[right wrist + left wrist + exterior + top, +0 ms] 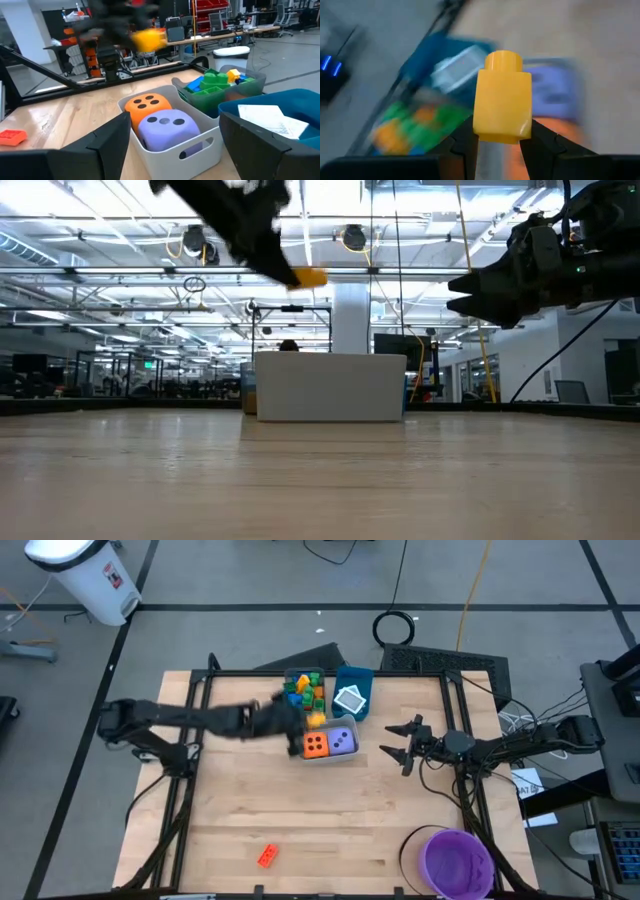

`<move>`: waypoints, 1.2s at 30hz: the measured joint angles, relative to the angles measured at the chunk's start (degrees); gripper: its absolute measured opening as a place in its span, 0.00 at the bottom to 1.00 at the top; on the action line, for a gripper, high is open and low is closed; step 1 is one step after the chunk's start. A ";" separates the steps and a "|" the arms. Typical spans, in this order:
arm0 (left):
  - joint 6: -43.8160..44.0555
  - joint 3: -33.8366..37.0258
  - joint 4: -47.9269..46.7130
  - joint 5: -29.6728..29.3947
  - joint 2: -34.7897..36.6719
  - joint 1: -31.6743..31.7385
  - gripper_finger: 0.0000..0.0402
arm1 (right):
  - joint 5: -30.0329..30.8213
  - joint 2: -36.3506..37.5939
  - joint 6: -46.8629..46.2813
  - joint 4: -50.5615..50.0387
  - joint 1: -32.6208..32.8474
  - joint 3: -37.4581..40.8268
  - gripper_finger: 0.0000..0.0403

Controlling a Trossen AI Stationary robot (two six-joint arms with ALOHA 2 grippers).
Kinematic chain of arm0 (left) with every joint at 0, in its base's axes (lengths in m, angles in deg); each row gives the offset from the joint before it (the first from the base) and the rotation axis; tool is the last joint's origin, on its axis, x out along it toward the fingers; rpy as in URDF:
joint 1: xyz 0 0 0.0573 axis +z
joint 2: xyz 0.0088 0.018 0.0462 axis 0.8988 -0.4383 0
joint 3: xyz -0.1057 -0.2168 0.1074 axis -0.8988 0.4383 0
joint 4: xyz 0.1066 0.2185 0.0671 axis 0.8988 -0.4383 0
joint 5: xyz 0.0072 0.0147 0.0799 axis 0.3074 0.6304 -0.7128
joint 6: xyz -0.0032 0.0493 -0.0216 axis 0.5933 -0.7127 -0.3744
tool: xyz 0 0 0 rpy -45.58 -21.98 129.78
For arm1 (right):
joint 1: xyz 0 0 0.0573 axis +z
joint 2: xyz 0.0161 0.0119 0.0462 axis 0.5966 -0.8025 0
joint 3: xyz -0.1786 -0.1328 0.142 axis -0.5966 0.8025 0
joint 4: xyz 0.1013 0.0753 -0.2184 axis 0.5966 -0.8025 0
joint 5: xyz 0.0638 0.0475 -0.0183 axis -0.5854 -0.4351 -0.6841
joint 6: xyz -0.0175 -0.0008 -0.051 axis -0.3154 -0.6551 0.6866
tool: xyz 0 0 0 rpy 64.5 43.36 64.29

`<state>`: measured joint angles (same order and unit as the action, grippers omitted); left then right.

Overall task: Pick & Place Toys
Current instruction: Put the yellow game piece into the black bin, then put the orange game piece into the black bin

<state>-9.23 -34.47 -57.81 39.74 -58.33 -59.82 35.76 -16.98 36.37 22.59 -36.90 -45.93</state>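
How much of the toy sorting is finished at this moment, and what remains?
Mostly done. The orange die and purple die sit in the grey bin, small bricks fill the bin behind it, and a white tile lies in the blue bin. The left gripper holds a yellow brick above the bins. One red brick remains on the table. The right gripper waits open beside the bins.
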 joint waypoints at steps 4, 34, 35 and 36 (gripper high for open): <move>5.49 4.52 4.20 3.79 0.02 13.01 0.30 | 0.12 -0.02 0.16 0.01 0.00 0.00 0.69; 15.39 6.05 -4.15 9.89 7.96 0.33 0.88 | 0.31 0.00 1.57 0.49 -0.02 0.00 0.69; 16.82 6.06 -5.21 11.05 8.04 -2.89 0.87 | 0.31 0.00 1.55 0.51 -0.02 0.00 0.69; 18.26 6.05 -5.62 12.11 7.96 -6.24 0.87 | 0.31 0.00 1.55 0.45 -0.02 0.00 0.69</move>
<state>9.03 -28.43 -63.43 51.85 -50.37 -66.07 36.07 -16.98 37.92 23.04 -36.92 -45.93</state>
